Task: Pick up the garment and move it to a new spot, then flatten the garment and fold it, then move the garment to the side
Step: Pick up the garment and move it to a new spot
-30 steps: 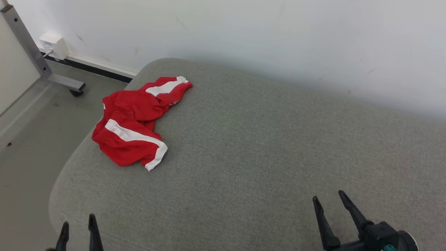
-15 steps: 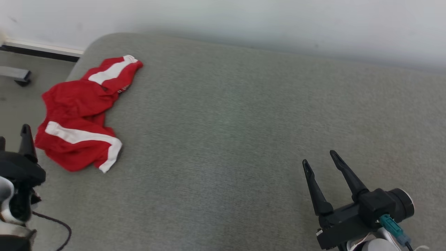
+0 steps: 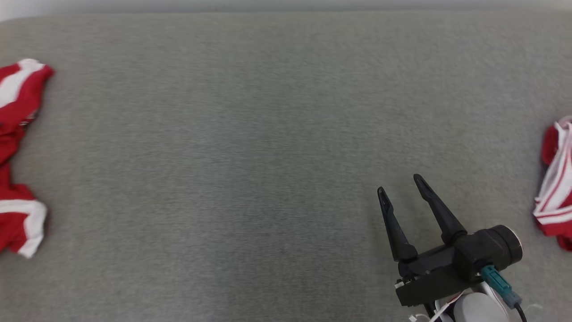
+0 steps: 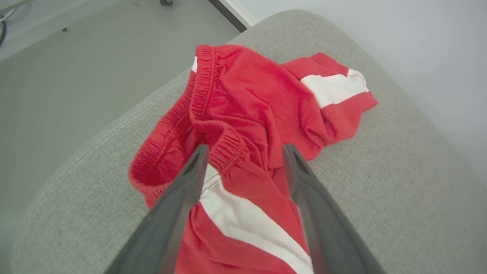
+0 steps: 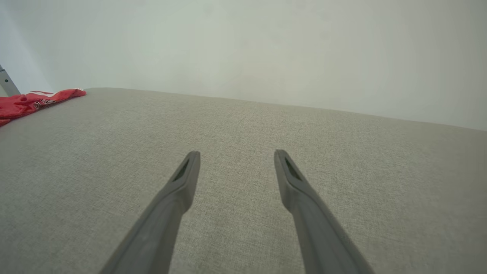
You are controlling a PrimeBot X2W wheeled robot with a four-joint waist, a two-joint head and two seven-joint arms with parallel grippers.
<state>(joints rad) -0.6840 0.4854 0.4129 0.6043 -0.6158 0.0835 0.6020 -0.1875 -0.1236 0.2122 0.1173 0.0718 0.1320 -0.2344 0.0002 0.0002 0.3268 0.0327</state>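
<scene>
The garment [image 4: 243,95] is a crumpled pair of red shorts with white side stripes, lying near a corner of the grey cushion [image 3: 268,134]. In the head view the garment [image 3: 24,100] is cut off by the left edge. In the left wrist view my left gripper [image 4: 245,146] hangs open just above the elastic waistband, one finger on either side of a fold, gripping nothing. My right gripper [image 3: 399,183] stands open and empty over bare cushion at the lower right. The right wrist view shows the right gripper [image 5: 236,152] open, with the garment [image 5: 34,101] far off to its left.
A second red-and-white piece of cloth [image 3: 556,188] lies at the cushion's right edge. A pale wall [image 5: 243,45] runs behind the cushion. Grey floor [image 4: 76,57] lies beyond the cushion's rounded corner near the garment.
The head camera has swung right and downward, so the garment has slid to the picture's left edge and the left gripper has left it. The second cloth has come into view at the right.
</scene>
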